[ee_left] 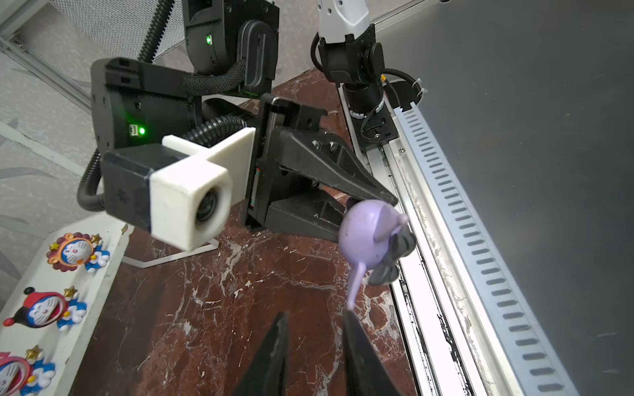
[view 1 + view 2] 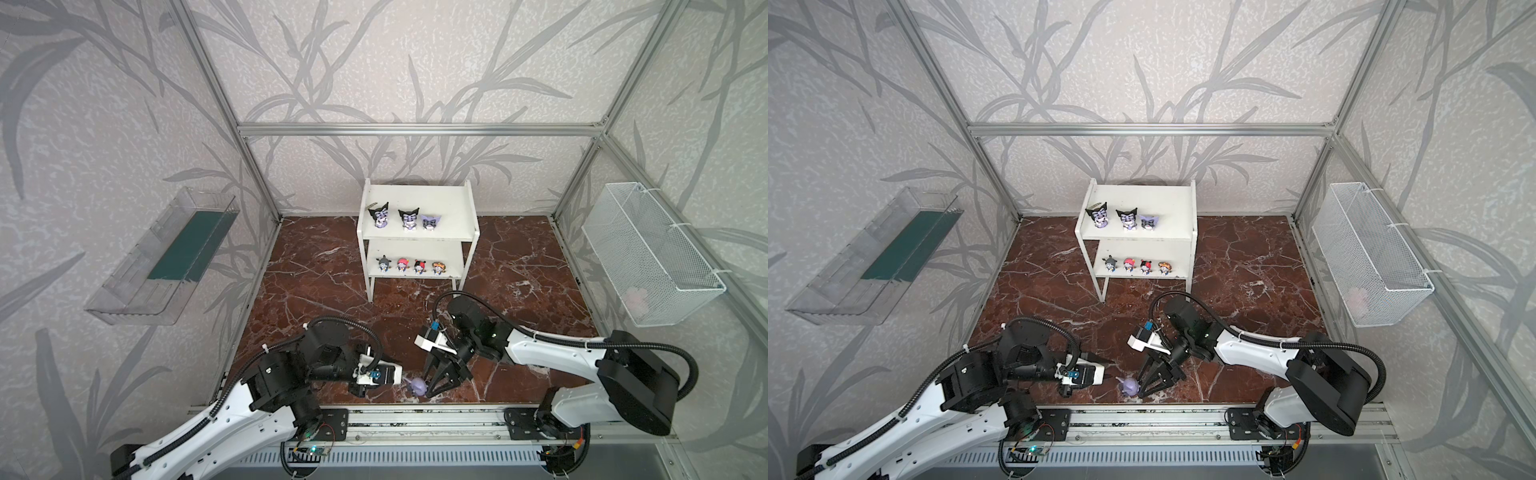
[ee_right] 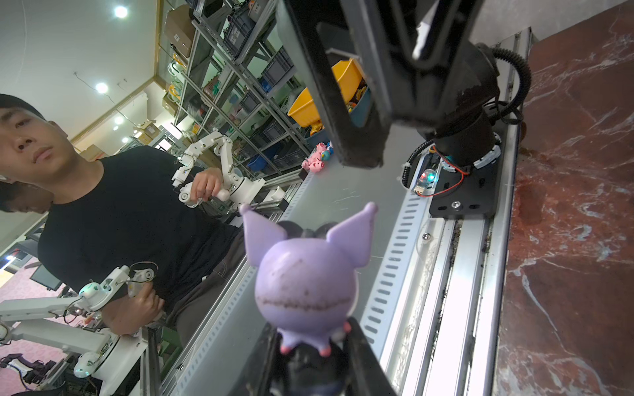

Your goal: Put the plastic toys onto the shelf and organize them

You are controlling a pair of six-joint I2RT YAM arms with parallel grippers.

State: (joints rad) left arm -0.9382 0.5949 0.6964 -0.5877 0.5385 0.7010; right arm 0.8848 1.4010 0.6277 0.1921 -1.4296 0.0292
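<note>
In both top views seven toys stand on the shelf [image 2: 451,205]. The eighth, the lavender toy [image 2: 418,385], is at the near edge, centre, pinched by my right gripper [image 2: 429,390], with my left gripper [image 2: 1108,369] just beside it.

Left wrist view: my left fingers [image 1: 358,346] stand slightly apart and empty, one tip just short of its ear.

Right wrist view: my right pads [image 3: 365,363] clamp its body.

Next, I judge, my left gripper takes it from the right one here.

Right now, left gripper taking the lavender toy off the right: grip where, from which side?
On the lavender toy, probably the round head, from the left arm's side: the right gripper clamps the body, and the pointed ears taper, so they'd likely slip. The left gripper should straddle the round head.
</note>
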